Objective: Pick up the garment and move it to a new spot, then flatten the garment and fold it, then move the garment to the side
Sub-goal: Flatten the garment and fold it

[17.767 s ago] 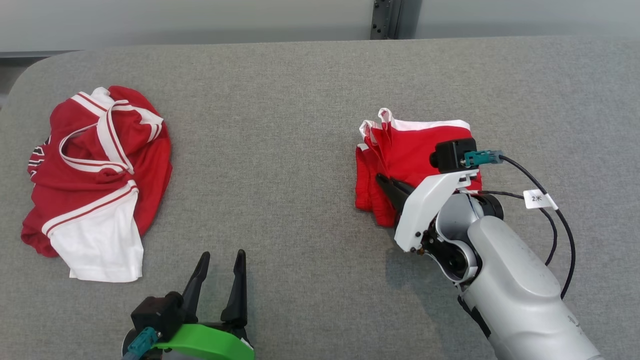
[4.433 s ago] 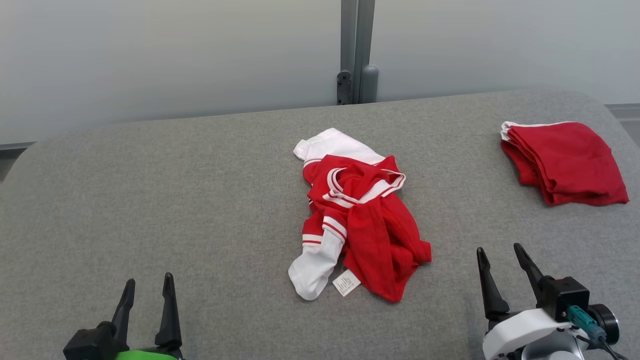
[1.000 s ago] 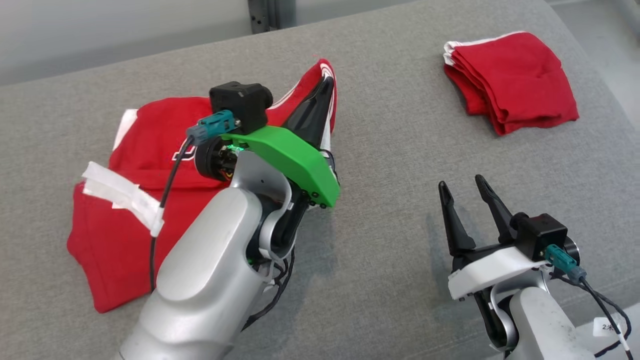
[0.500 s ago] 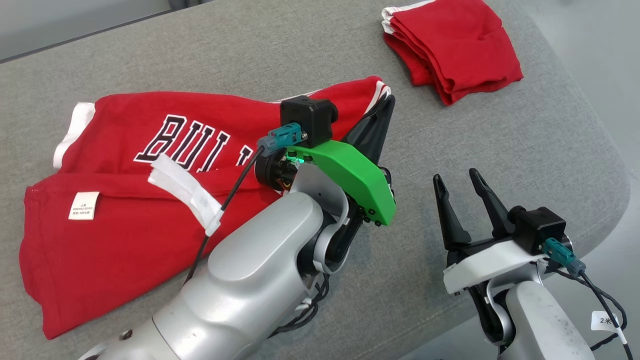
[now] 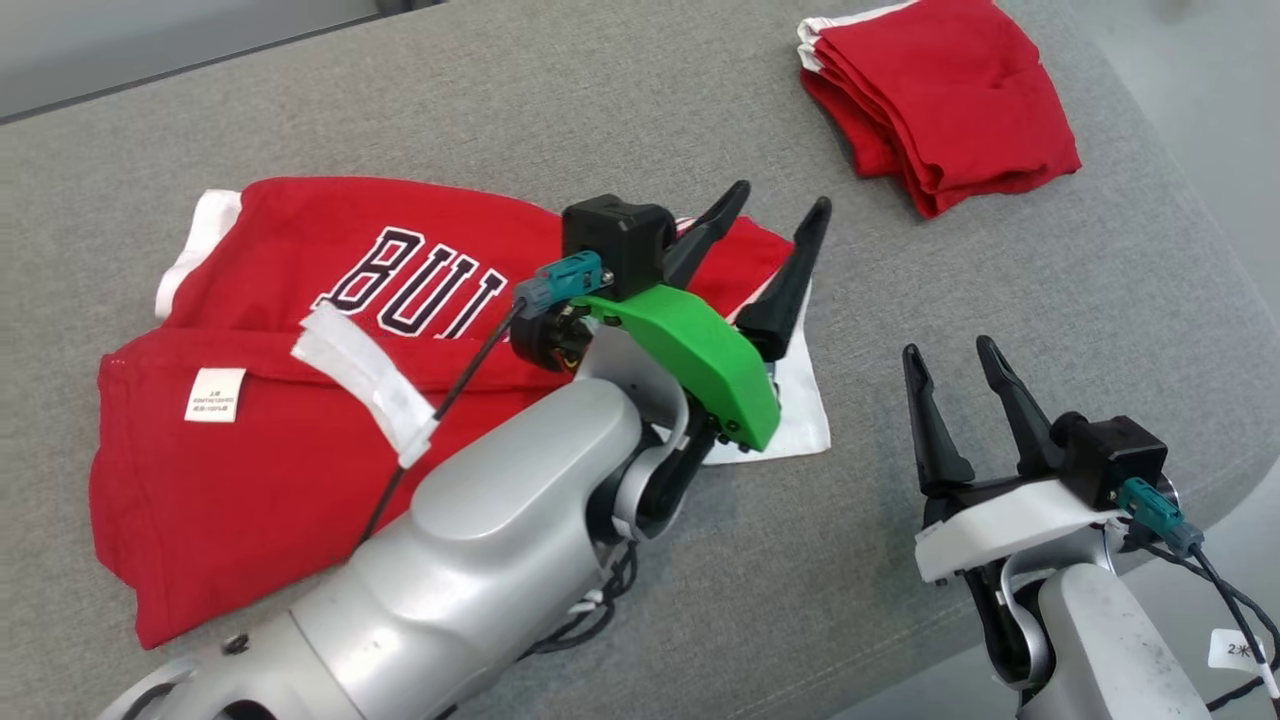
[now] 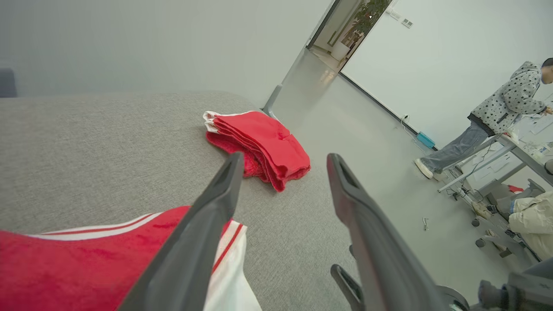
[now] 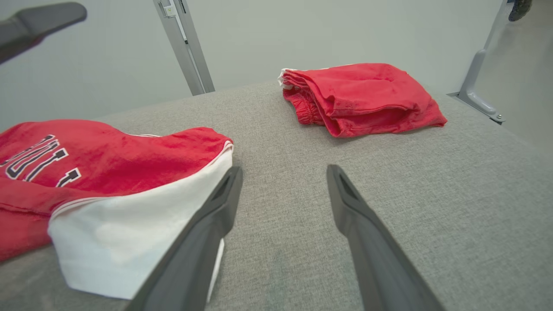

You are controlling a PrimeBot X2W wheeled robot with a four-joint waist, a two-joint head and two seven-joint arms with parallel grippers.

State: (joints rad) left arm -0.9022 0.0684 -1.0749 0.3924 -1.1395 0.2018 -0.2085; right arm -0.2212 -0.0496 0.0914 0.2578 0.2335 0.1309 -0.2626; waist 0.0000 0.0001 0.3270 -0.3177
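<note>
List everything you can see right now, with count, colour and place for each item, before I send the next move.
jersey: one, red with white trim and dark lettering, spread on the left half of the table, not yet folded
care label: one, white, on the jersey's near left part
folded garment: one, red with a white edge, at the table's far right corner
table: one, grey fabric top, under both garments
metal post: one, grey, behind the table's far edge
person: one, in a speckled grey top, standing across the room past the table
left hand: one, dark fingers on a green mount, open, over the jersey's right edge
right hand: one, dark fingers on a white mount, open, over bare table at the near right
</note>
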